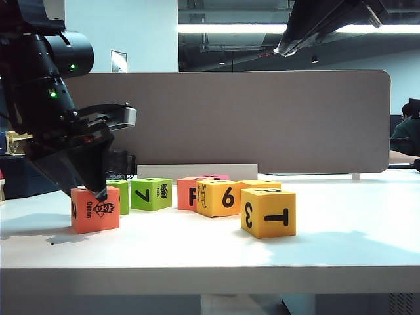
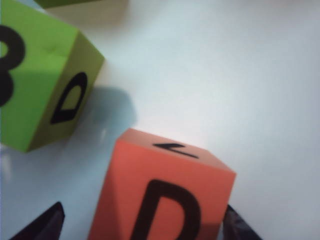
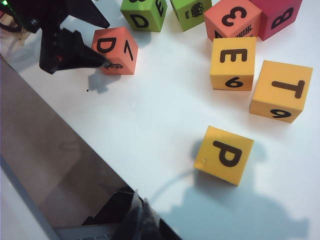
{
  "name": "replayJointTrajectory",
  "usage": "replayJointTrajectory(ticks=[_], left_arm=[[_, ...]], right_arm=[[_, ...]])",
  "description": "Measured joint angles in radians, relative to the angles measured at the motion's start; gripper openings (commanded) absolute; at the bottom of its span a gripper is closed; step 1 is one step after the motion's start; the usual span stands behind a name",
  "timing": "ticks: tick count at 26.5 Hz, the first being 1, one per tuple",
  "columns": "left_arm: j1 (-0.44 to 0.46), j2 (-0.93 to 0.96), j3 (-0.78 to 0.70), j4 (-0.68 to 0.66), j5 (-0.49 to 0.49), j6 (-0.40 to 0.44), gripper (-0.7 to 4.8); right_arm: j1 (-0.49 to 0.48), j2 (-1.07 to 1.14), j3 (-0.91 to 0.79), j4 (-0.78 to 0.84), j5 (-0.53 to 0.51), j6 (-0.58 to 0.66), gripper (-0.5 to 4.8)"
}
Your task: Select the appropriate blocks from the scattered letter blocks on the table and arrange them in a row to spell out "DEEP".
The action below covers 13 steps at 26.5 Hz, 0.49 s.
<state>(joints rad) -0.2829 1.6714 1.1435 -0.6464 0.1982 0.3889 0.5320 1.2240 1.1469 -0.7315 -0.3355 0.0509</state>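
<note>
A salmon block [image 1: 95,209] with "Queen" on its front and D on top [image 2: 165,195] sits at the left of the table [image 1: 197,252]. My left gripper [image 2: 140,220] points down over it, open, one dark finger [image 2: 45,225] on each side, with a gap on one side. The lime-green 7 block [image 1: 151,193], the yellow-orange 6 block [image 1: 218,197] with E on top [image 3: 234,62], and the yellow-orange 3/T block [image 1: 268,212] with P on top [image 3: 224,154] stand further right. My right gripper [image 3: 142,220] hangs shut high above the table, holding nothing.
Another green block [image 2: 40,80] showing D stands close behind the salmon one. A salmon F block [image 1: 188,192], a pink block [image 3: 277,15] and a yellow T block [image 3: 281,90] cluster at the back. A grey partition [image 1: 262,118] backs the table.
</note>
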Motion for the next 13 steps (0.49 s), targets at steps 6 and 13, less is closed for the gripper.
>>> replayJointTrajectory(ticks=[6, 13], left_arm=[[-0.023, 0.037, 0.0, -0.001, 0.002, -0.005, 3.4], [-0.027, 0.04, 0.0, 0.001, 0.006, -0.139, 3.07]], right_arm=[[0.0, 0.0, 0.0, 0.0, 0.002, 0.0, -0.01], [0.0, 0.0, 0.0, 0.001, 0.003, 0.0, -0.01]])
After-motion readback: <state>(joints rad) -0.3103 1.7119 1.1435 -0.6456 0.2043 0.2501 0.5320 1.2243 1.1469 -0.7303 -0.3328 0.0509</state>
